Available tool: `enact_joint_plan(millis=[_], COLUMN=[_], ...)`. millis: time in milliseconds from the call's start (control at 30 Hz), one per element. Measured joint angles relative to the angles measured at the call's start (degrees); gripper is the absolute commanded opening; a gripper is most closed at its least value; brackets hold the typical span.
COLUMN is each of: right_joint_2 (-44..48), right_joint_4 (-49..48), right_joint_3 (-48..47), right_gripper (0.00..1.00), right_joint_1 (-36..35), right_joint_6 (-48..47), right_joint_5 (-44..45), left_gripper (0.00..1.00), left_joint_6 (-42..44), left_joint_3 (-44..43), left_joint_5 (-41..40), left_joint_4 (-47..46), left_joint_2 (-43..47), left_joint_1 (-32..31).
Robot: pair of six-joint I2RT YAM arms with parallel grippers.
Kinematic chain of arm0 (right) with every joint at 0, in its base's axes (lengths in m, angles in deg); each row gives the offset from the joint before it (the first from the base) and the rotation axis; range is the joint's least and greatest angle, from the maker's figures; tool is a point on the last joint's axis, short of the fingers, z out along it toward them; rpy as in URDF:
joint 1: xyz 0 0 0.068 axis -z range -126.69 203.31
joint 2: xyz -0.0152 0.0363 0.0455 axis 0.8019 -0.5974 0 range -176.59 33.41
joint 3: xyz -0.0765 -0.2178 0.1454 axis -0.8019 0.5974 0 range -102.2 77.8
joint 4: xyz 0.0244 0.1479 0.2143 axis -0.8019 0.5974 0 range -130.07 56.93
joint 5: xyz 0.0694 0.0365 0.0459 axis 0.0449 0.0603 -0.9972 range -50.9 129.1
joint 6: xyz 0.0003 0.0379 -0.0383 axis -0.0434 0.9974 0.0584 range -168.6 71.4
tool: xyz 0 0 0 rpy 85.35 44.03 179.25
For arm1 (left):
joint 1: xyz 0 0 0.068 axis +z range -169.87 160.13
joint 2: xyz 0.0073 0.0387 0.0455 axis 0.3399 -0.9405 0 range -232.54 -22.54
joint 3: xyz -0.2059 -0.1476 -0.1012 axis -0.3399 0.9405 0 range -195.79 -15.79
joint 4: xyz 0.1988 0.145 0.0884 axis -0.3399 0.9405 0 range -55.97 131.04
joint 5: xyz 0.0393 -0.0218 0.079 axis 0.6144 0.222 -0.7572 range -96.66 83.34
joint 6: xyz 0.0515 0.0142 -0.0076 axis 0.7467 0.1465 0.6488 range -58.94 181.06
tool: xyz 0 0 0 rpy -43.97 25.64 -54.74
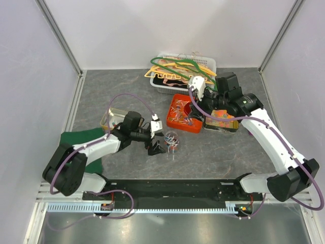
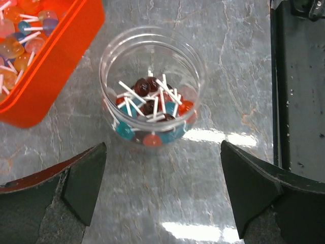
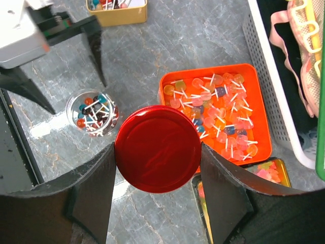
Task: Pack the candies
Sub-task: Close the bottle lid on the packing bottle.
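The candies are small lollipops on white sticks, red, blue and orange. Some lie in an open clear jar (image 1: 171, 141), which also shows in the left wrist view (image 2: 152, 86) and the right wrist view (image 3: 92, 113). Many more candies (image 3: 218, 101) lie in an orange tray (image 1: 179, 124). My left gripper (image 2: 162, 152) is open and empty, low over the table just short of the jar (image 1: 156, 148). My right gripper (image 3: 158, 147) is shut on a round red lid (image 3: 158, 149), held in the air above the tray, right of the jar.
A white basket (image 1: 161, 86) of plastic coat hangers stands behind the tray. A yellow tin (image 1: 112, 118) sits at the left and another tin (image 1: 221, 121) of sweets right of the tray. A green cloth (image 1: 84, 140) lies near left. A black rail (image 1: 167, 188) runs along the near edge.
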Motion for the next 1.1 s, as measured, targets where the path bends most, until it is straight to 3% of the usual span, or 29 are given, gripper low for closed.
enact_joint_plan(millis=[800, 1100], right_joint_2=[0.57, -1.16], right_joint_4=[-3.21, -4.26], right_joint_3=[5.99, 8.57], right_gripper=[0.06, 0.06], right_joint_1=[-4.31, -8.57], right_joint_6=[-1.51, -2.58], right_joint_5=[1.33, 2.91], left_gripper=[0.95, 0.72], left_joint_6=[-9.2, -11.43], left_joint_3=[7.32, 9.94], left_joint_5=[3.54, 3.19], left_joint_4=[-35.8, -44.76], left_joint_2=[-16.0, -17.64], left_joint_1=[-1.49, -2.6])
